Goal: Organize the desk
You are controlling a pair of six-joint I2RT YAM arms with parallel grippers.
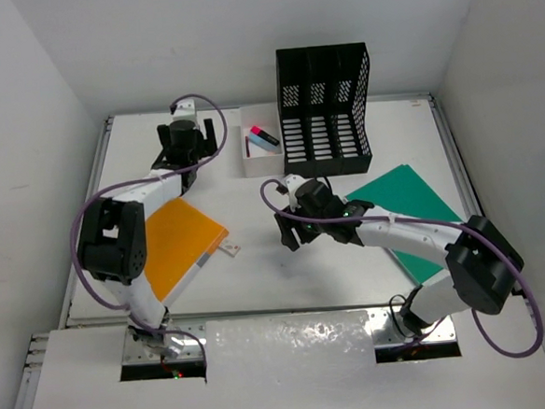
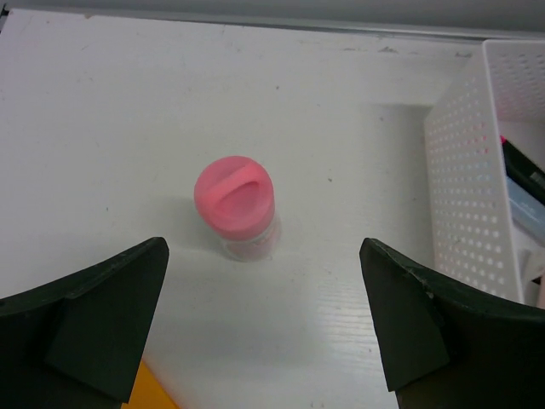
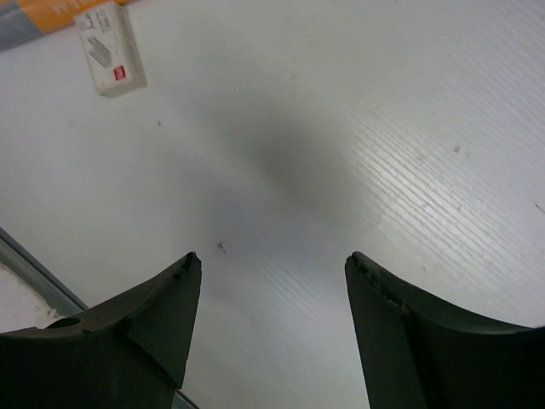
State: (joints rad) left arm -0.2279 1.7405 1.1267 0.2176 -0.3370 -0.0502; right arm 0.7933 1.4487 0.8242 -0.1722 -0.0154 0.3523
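The desk (image 1: 259, 285) is a white tabletop with metal rails. A small clear bottle with a pink cap (image 2: 236, 200) stands on it, just ahead of and between the fingers of my left gripper (image 2: 262, 256), which is open and empty. In the top view the left gripper (image 1: 190, 129) is at the far left of the desk and hides the bottle. My right gripper (image 1: 287, 233) is open and empty over bare desk near the middle; it also shows in the right wrist view (image 3: 272, 260).
A white perforated box (image 1: 261, 151) holding pens stands right of the left gripper; its wall shows in the left wrist view (image 2: 473, 196). A black file holder (image 1: 326, 107) stands at the back. An orange folder (image 1: 177, 244), a small white eraser (image 1: 230, 250) and a green folder (image 1: 414, 215) lie flat.
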